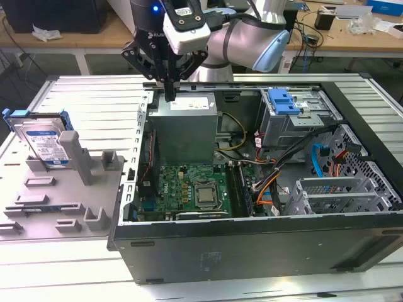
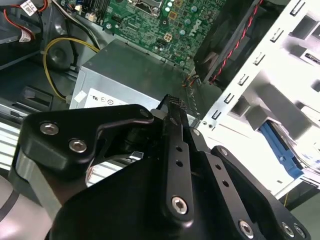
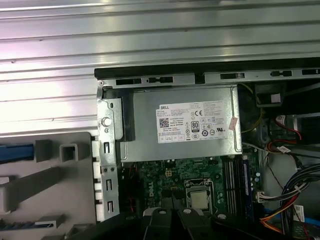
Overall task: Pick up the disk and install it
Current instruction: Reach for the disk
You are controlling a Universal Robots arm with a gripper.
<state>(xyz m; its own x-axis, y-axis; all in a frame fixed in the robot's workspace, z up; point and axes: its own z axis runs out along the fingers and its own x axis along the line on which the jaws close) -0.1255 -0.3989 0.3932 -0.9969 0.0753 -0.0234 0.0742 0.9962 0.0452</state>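
Your gripper [image 1: 170, 94] hangs fingers-down over the open computer case [image 1: 252, 251]. Its tips are just above a far corner of the power supply [image 1: 182, 129], close to the case wall on the exterior view's left. The jaws look pressed together with nothing between them; in the second wrist view the fingers [image 2: 175, 145] read as one black bar. You are carrying nothing, and the pick is not yet made.

The disk [image 1: 43, 141] is well apart from you, out on the exterior view's left. It stands on edge in a slot of the grey fixture [image 1: 79, 189], which lies on the slatted aluminium table [image 1: 82, 94] beside the case. I judge it is propped this way so that its blue rail and thin edges are free for a pinch from above; lying flat, fingers could not get under it. Its labelled face turns toward the camera and a little toward the case, and it leans back slightly. Its long axis seems to run upward out of the slot, following that lean, though the angle leaves this uncertain.

The case lies on its side with the panel off, so the motherboard [image 1: 189, 182] and the blue-handled drive cage [image 1: 293, 113] face up. I take the reason to be reach from overhead. The cage sits at the far corner on the exterior view's right, across the case from the disk.
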